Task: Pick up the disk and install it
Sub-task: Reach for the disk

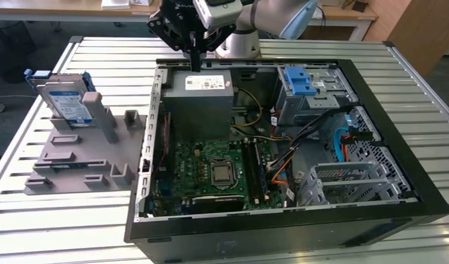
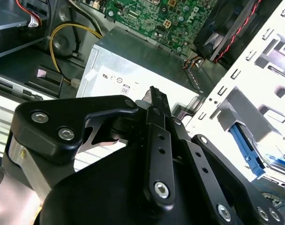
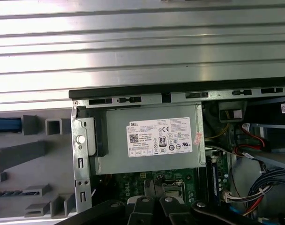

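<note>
Exterior view: an open black steel computer case [image 1: 400, 181] lies on its side on a slatted aluminium table [image 1: 55, 231], and I see one arm reaching over its far edge.
Gripper [image 1: 195, 63]: black, two-fingered, pointing straight down. The fingers [image 2: 156, 110] are pressed together with nothing between them.
Below the fingers: a grey metal box with a small white sticker [image 1: 198, 107] sits in a corner of the case. The fingertips hang over its far edge, and I judge them clear of it.
Disk [image 1: 68, 104]: a flat rectangular silver-metal hard drive with a white-and-blue label and blue plastic side rails. It stands on edge outside the case, well apart from the fingers, towards the exterior view's left of them.
Holder: a grey plastic plate with upright posts and slots [image 1: 92, 151], just beside the case wall. The disk stands at its far end, propped between posts.
Past the fingers, inside the case: a green circuit board [image 1: 209, 170], and a bright blue ridged plastic clip [image 1: 300, 82] on a metal bay towards the exterior view's right.
Task standing: the disk has not been picked up and nothing touches it.
Handling (judgement): stiff and dense for its size. The smooth metal faces are likely slippery, it would suffer from knocks, and the plastic rails may flex.
Where to hold (judgement): pinch across its thickness at the free upper edge, centred between the posts so it does not swing.
</note>
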